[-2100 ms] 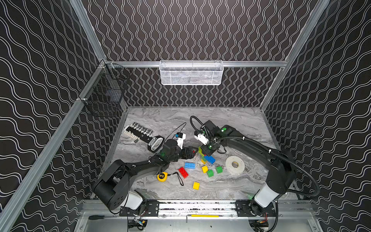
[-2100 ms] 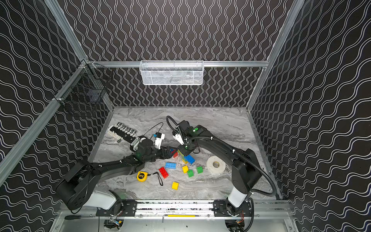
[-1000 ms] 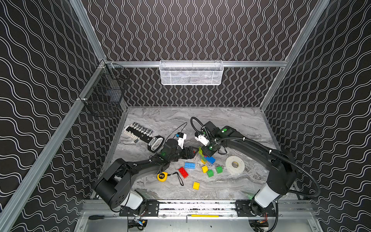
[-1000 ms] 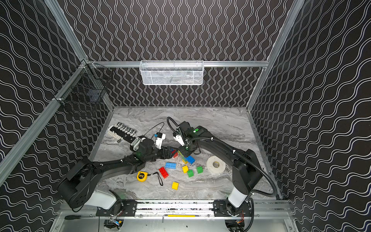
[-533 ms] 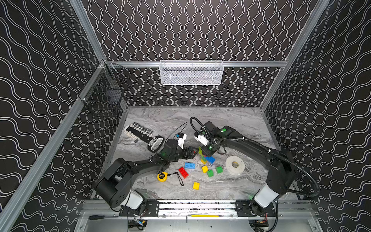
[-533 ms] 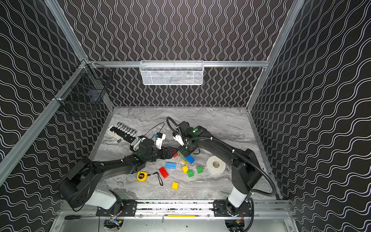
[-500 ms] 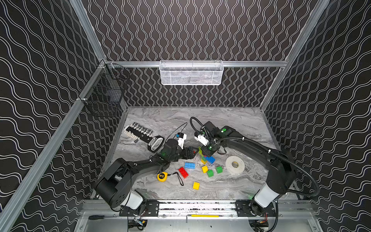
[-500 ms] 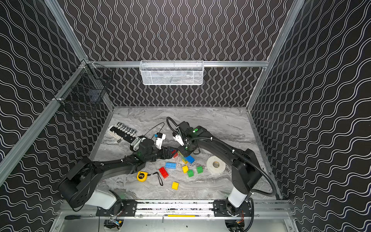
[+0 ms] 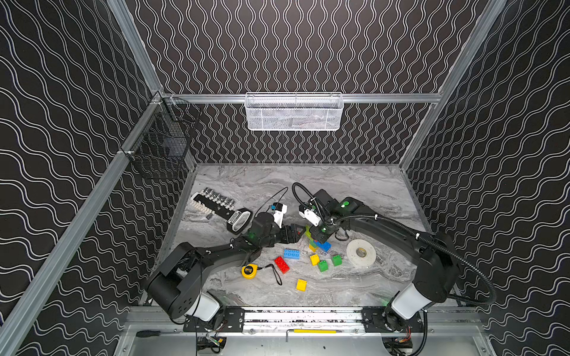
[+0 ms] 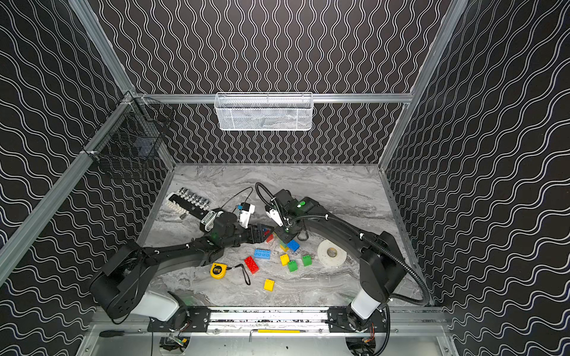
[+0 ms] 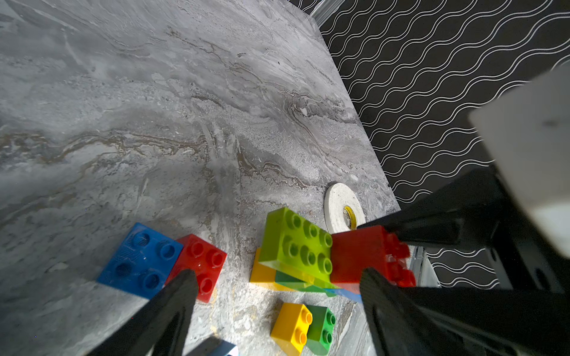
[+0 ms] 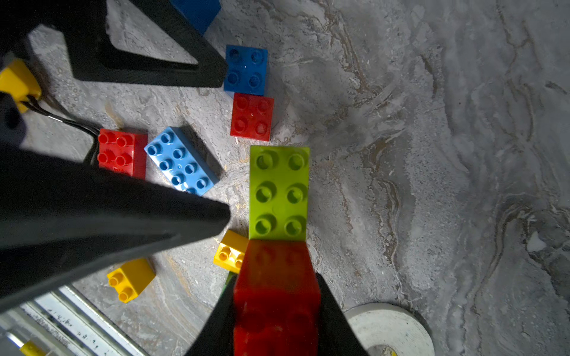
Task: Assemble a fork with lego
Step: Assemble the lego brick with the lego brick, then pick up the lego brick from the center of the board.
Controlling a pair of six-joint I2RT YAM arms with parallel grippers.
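My right gripper (image 12: pixel 276 308) is shut on a red brick (image 12: pixel 276 286). That brick sits end to end with a lime oblong brick (image 12: pixel 279 192) on top of a small lego stack of yellow, green and blue (image 9: pixel 324 246). My left gripper (image 11: pixel 277 296) is open just left of the stack, and one of its fingers (image 12: pixel 212 215) is close beside the lime brick. A blue square brick (image 11: pixel 140 260) and a red one (image 11: pixel 200 262) lie by its other finger. In both top views the two grippers (image 9: pixel 297 232) (image 10: pixel 287 237) meet at the table's middle.
Loose bricks lie toward the front: light blue (image 9: pixel 291 253), red (image 9: pixel 282 264), yellow (image 9: pixel 314 259), two green (image 9: pixel 322 265) and another yellow (image 9: pixel 301 284). A white tape roll (image 9: pixel 361 253) lies right, a yellow tape measure (image 9: pixel 249 271) front left and a socket rail (image 9: pixel 216 202) back left.
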